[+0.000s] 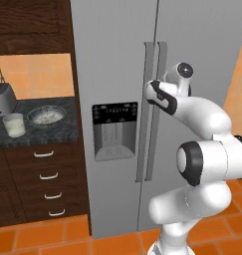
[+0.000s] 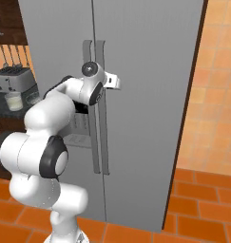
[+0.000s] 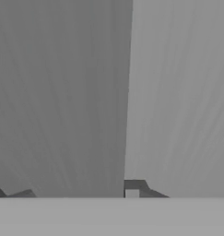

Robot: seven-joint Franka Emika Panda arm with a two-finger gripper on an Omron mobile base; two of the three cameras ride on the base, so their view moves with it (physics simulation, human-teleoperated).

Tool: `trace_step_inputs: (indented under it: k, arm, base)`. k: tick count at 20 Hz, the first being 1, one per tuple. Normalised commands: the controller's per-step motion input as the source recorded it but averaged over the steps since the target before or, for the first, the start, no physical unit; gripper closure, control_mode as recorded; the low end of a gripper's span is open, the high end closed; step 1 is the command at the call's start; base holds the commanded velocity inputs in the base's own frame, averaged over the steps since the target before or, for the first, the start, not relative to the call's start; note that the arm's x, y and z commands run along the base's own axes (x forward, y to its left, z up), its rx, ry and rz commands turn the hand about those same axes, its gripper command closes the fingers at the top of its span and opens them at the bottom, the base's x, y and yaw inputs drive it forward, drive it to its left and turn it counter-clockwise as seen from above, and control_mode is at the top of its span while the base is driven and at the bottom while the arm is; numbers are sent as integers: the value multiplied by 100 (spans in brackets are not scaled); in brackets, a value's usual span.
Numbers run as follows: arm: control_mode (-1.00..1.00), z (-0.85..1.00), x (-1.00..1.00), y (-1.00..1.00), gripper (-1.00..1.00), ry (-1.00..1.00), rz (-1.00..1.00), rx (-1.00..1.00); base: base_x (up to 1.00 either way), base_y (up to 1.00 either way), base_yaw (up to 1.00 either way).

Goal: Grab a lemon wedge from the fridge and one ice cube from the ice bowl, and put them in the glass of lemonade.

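The fridge (image 1: 117, 74) is closed and the gripper (image 2: 118, 83) sits at the right door's handle (image 2: 103, 71); whether the fingers pinch it I cannot tell. Confirm a firm hold before pulling in an arc. The glass of lemonade (image 1: 14, 124) and ice bowl (image 1: 46, 115) wait near the counter (image 1: 53, 132) front edge.

A: The fridge (image 1: 117, 74) runs off the top of both base views, so its upper end can't be seen, and both doors are closed over the inside.

B: And the gripper (image 2: 118, 82)?

A: From the right it sits against the handles (image 2: 95, 61), too small to read the jaws. From the left the arm's wrist covers it.

B: The hand view?

A: Flat grey fridge surface up close; two dark fingertips are cut by the bottom band.

B: The counter?

A: The toaster (image 1: 3, 97) is cropped at the left edge, and the ice bowl (image 1: 47, 115) contents are only speckle.
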Motion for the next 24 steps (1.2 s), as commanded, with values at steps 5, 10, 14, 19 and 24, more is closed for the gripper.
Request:
trace_step_inputs:
  k: [5,10,14,19,24]
  arm:
    - [-100,0,0,-1,100,0,0,0]
    - [-100,3,-16,-24,100,0,-1,0]
    - [-100,11,-57,-51,100,0,-5,2]
    - [-100,14,-66,-66,100,0,-8,3]
    - [-100,16,-68,-84,100,1,-10,4]
  base:
    - [0,0,0]
    - [0,0,0]
    - [0,0,0]
    - [0,0,0]
    - [0,0,0]
